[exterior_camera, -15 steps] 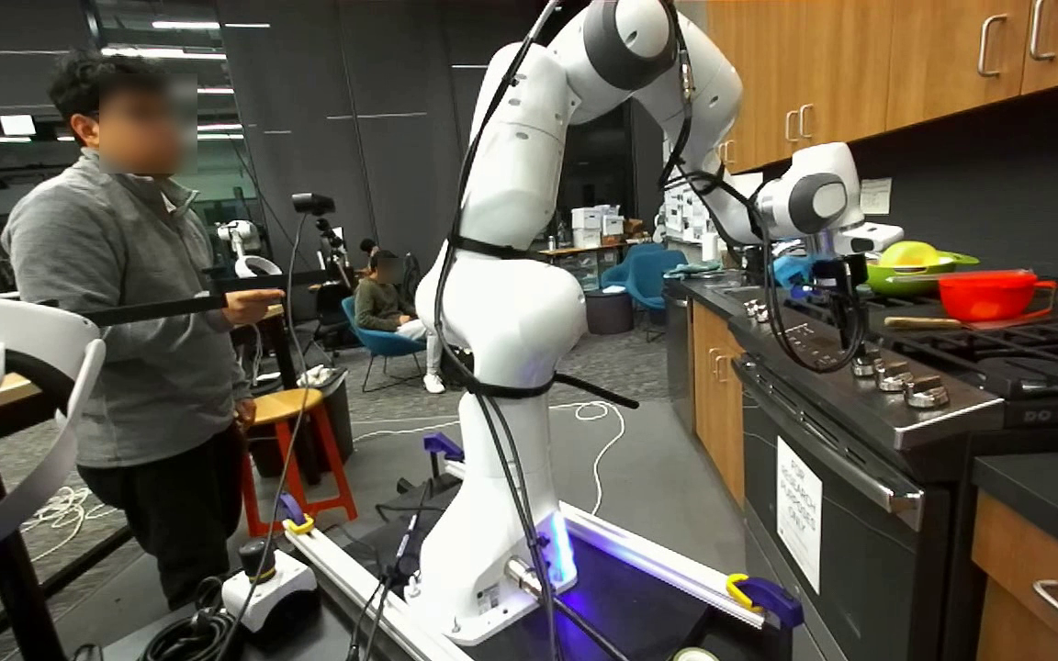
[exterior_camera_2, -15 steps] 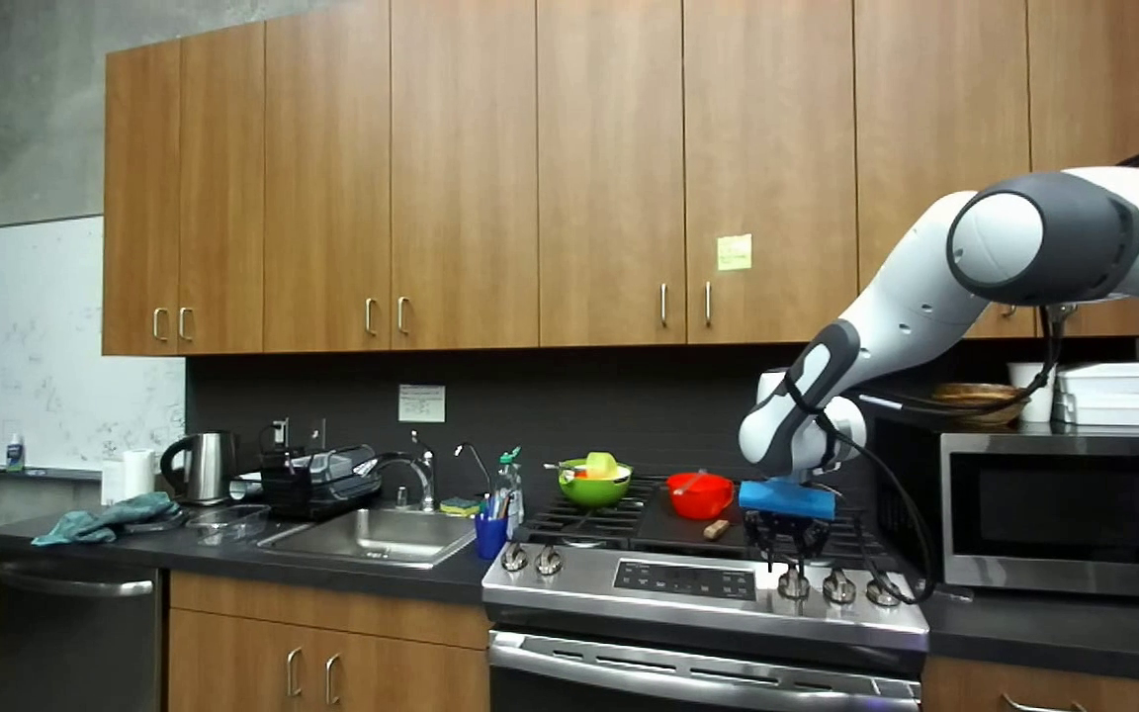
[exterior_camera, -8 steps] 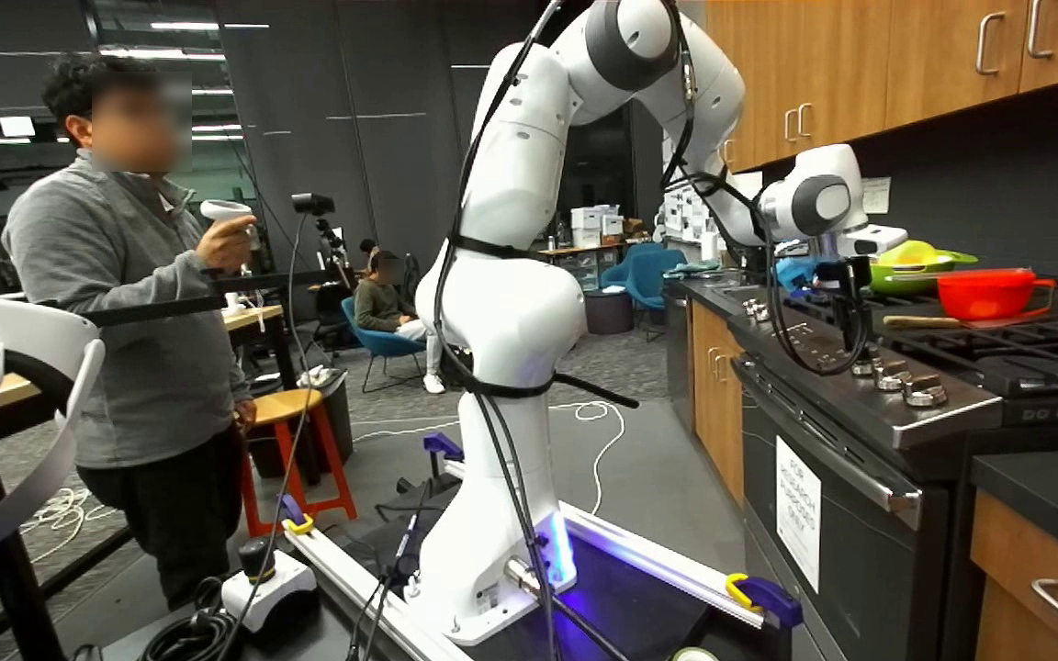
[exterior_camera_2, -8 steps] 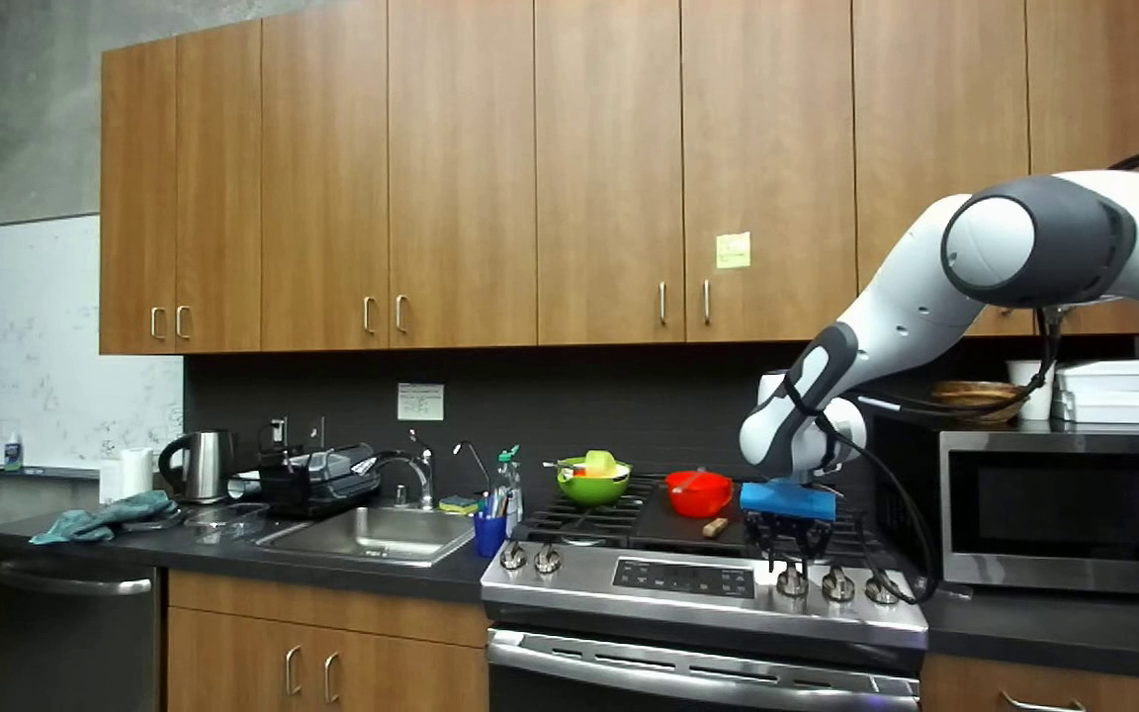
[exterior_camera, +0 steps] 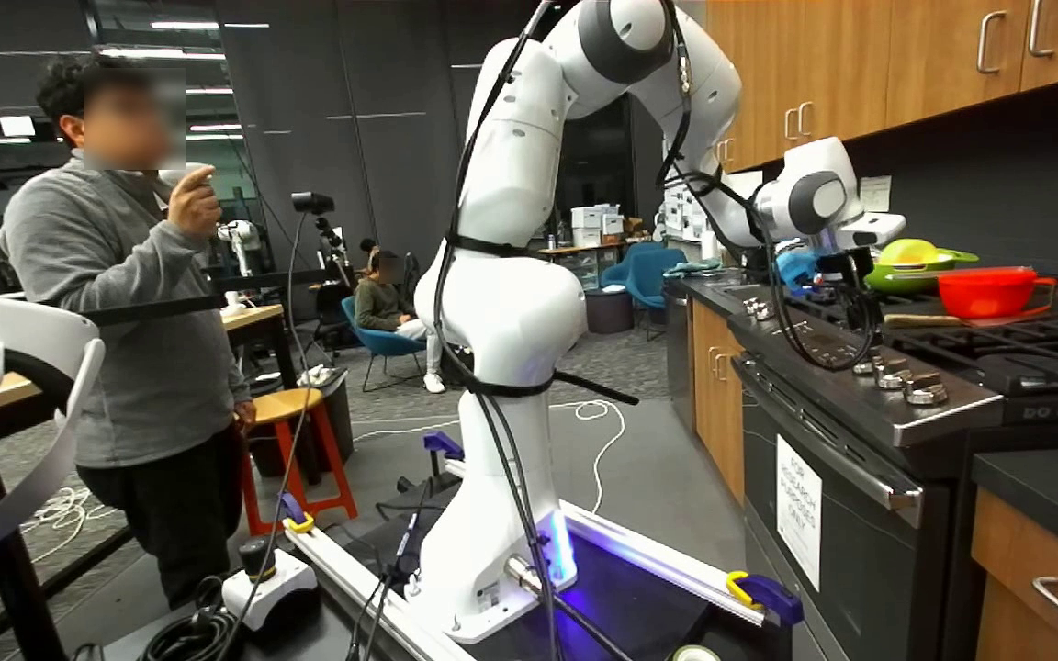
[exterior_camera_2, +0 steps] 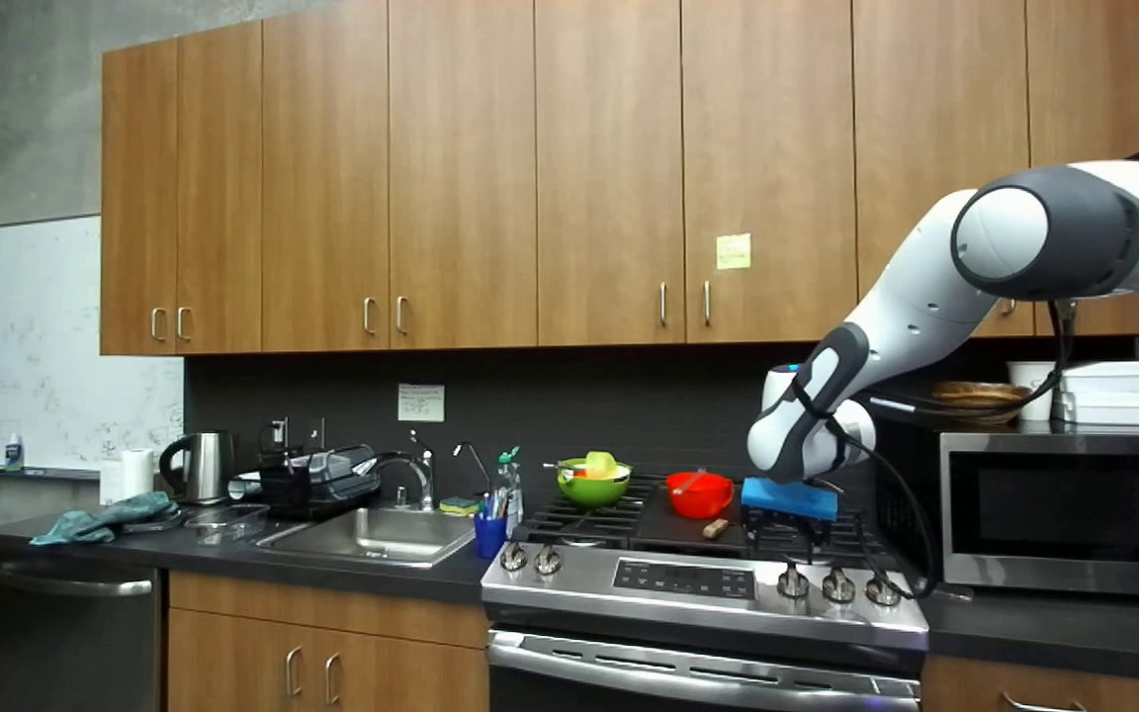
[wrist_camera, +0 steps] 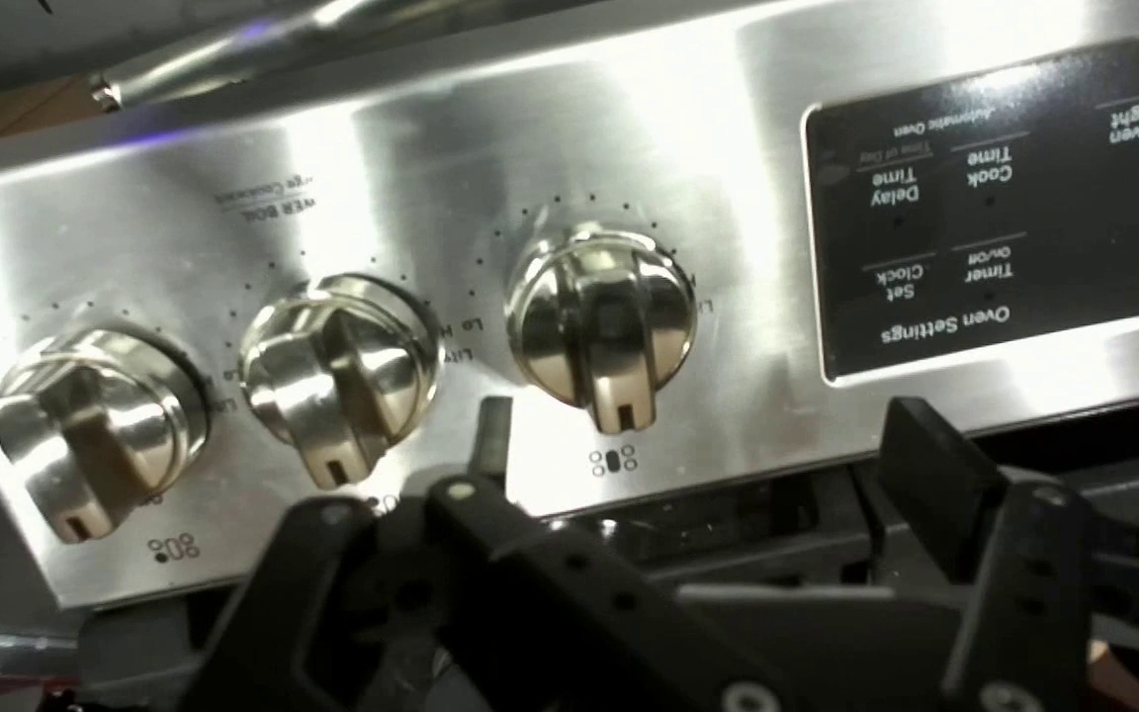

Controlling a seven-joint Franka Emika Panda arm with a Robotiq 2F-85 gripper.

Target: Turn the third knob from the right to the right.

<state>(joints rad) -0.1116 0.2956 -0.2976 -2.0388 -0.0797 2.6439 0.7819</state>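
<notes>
The third knob from the right, a shiny metal dial, sits on the stove's steel front panel beside the oven display. Its marked end points down toward a burner symbol in the wrist view, where the lettering appears upside down. This same knob stands leftmost of the right-hand group in an exterior view. My gripper is open, with nothing between its black fingers. The fingertips are apart from the knob, which lies past them and closer to the left finger. Above the panel, the gripper hangs over the cooktop edge.
The middle knob and the outermost knob are close by. A red bowl, wooden handle and green bowl stand on the burners. A microwave bounds the right side. Loose black cable hangs by the wrist.
My gripper has lifted up and back from the third knob, and its jaws have spread wider. The knob shows no clear turn. The person's hand has risen.
</notes>
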